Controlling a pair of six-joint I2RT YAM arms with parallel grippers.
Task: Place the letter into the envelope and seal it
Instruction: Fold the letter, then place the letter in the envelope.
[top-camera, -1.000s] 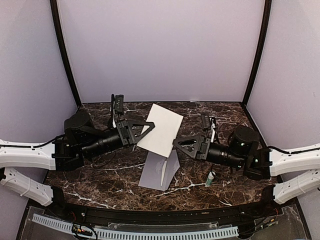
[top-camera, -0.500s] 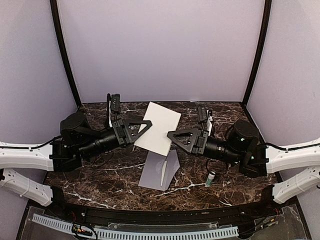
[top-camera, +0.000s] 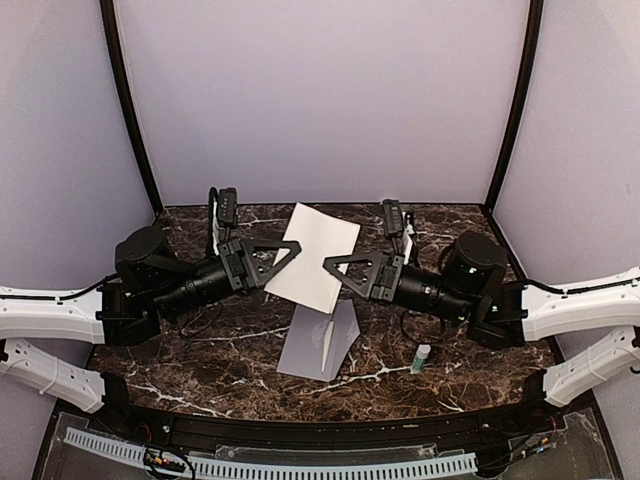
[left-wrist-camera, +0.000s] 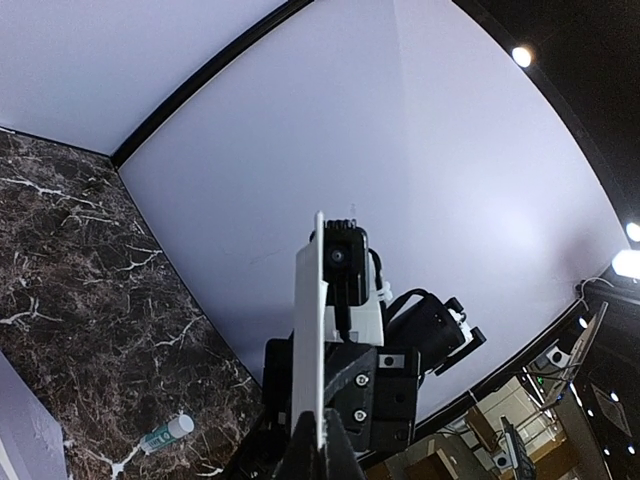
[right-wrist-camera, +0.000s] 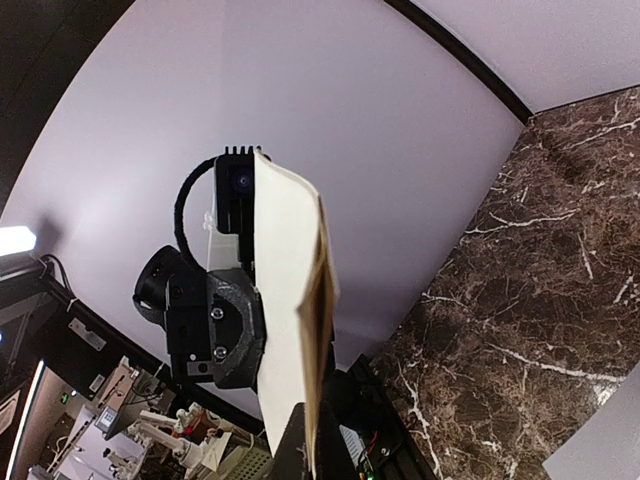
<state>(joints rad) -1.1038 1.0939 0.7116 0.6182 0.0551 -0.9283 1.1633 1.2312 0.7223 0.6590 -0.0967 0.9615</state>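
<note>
- At the left of the overhead view, your left end effector (top-camera: 294, 246) reaches in toward the centre. Its fingers are pressed together on the left edge of the letter (top-camera: 315, 255).
- Centre frame, the letter is a cream sheet held up off the surface (top-camera: 190, 345). It is tilted and spans the gap between the two end effectors. Both wrist views show it nearly edge-on, rising from between the fingers.
- Lower centre, just below the letter in the frame, the grey envelope (top-camera: 318, 345) lies on the dark marbled surface, apart from both end effectors.
- Right of centre, your right end effector (top-camera: 327, 266) pinches the letter's right edge, its fingers closed on the paper.
- Lower right, a small white tube (top-camera: 421, 357) with a green band lies on the surface, to the right of the envelope and beside the right arm.
</note>
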